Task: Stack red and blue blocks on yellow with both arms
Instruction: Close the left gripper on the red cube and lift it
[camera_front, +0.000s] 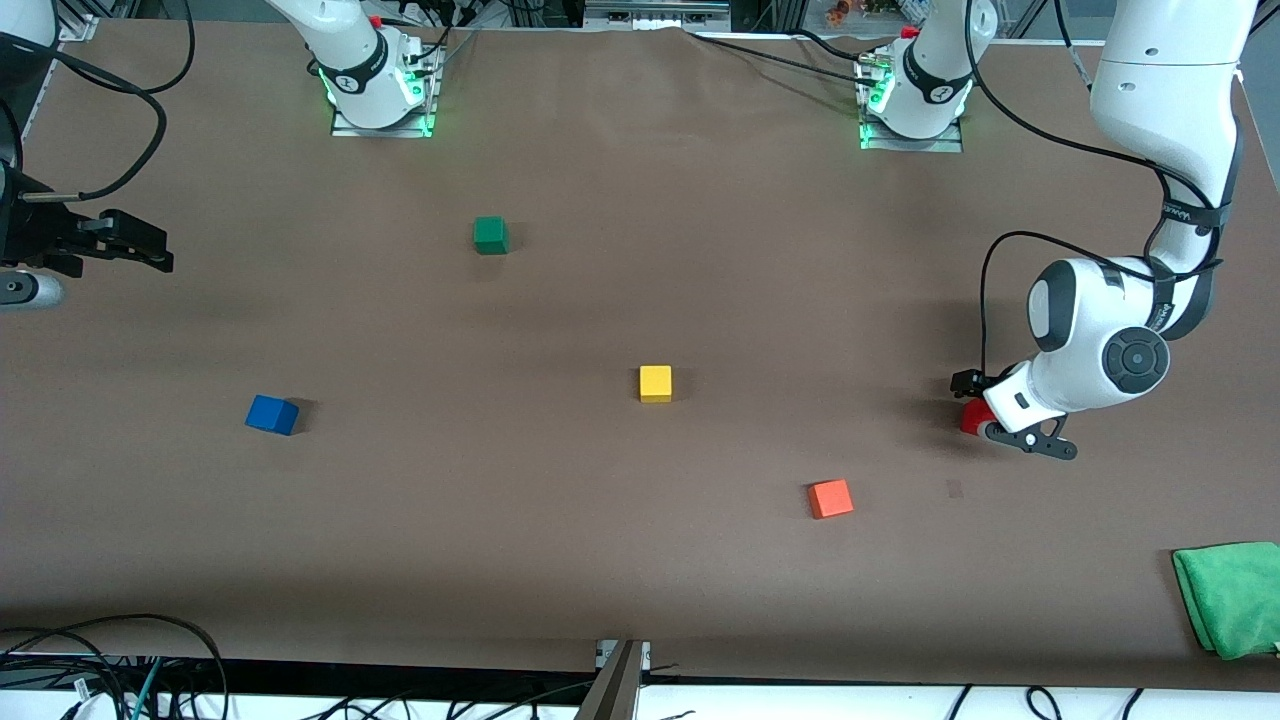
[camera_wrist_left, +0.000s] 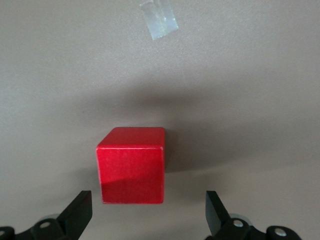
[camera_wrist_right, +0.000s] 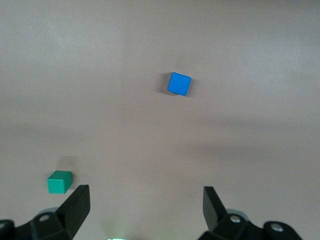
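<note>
The red block (camera_front: 970, 419) lies on the table toward the left arm's end. My left gripper (camera_front: 986, 410) is low over it. In the left wrist view the left gripper (camera_wrist_left: 147, 216) is open, with the red block (camera_wrist_left: 131, 166) just ahead of and partly between its fingertips (camera_wrist_left: 80, 214), untouched. The blue block (camera_front: 272, 414) lies toward the right arm's end and shows in the right wrist view (camera_wrist_right: 179, 84). My right gripper (camera_front: 135, 245) is open and empty (camera_wrist_right: 145, 206), up above the table's right-arm end. The yellow cube (camera_front: 655, 383) sits mid-table.
An orange cube (camera_front: 830, 498) lies nearer the front camera than the yellow one. A green cube (camera_front: 490, 235) lies nearer the bases and also shows in the right wrist view (camera_wrist_right: 60, 182). A green cloth (camera_front: 1230, 595) lies at the front corner. A piece of tape (camera_wrist_left: 159, 19) is on the table.
</note>
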